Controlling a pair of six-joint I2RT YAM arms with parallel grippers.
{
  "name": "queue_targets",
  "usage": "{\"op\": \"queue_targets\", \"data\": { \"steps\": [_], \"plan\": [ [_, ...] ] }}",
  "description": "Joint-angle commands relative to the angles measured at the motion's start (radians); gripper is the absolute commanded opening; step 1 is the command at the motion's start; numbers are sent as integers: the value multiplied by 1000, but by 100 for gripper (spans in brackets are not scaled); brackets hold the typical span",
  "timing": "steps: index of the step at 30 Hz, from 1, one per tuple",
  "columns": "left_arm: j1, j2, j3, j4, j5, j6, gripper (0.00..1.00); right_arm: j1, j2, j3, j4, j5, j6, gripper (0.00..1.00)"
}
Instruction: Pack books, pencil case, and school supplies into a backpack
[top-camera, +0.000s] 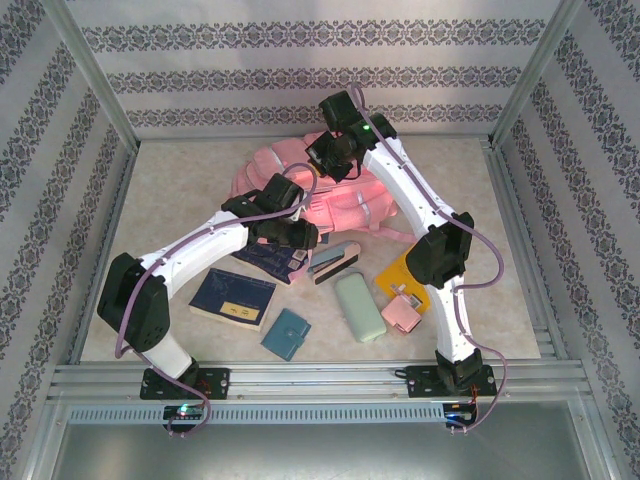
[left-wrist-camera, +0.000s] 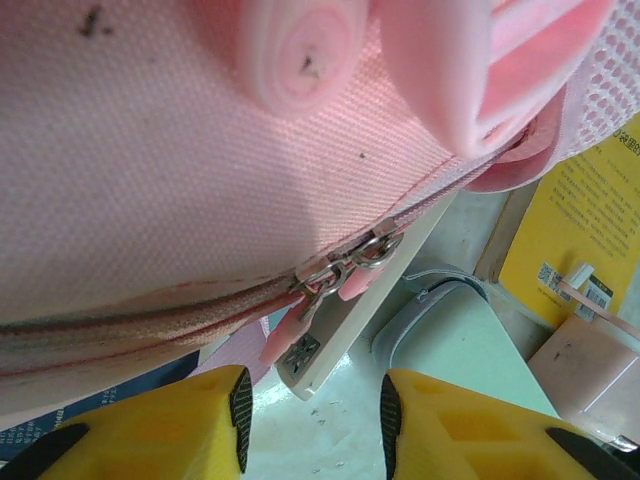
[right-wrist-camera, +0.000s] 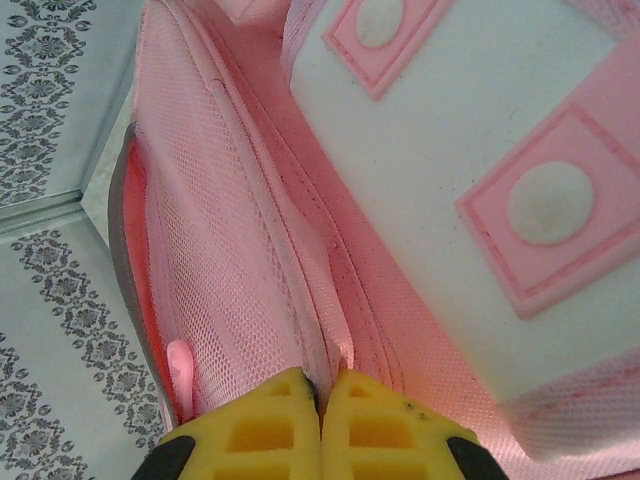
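From the top camera I have the pink backpack lying at 12 o'clock on the bench, with both arms reaching onto it. My right claw sits at the bag's far edge. On its wrist feed the right claw has its yellow fingers pressed together, pinching a seam of the backpack beside the mesh panel.

My left claw is at the bag's 6 o'clock edge. On its wrist feed the left claw stands well apart with nothing in it, and the two metal zipper pulls are just ahead at 12 o'clock.

The rest lies nearer me:
- The stapler is just beside the bag.
- The mint pencil case is at the stapler's 5 o'clock.
- The yellow book is at the stapler's 3 o'clock, partly under the right arm.
- The pink squarish item is just beside the pencil case at 3 o'clock.
- A navy book lies at 7 o'clock from the bag, with a teal notebook at its 4 o'clock.
- A second navy book is partly under the left arm.
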Motion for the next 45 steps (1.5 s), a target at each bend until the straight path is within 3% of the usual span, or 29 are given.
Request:
{"op": "queue_targets", "data": {
  "steps": [1,19,32,45],
  "plan": [
    [9,16,-9,-9,-14,35,40,-3,-72,13,85,-44,21,0],
    [10,116,63,10,-47,49,35,11,-67,13,105,-72,60,0],
    [10,115,60,64,-131,49,5,14,-88,-33,126,-68,73,0],
    [39,0,-61,74,-141,40,0,5,-101,-36,46,-2,-120,0]
  ]
}}
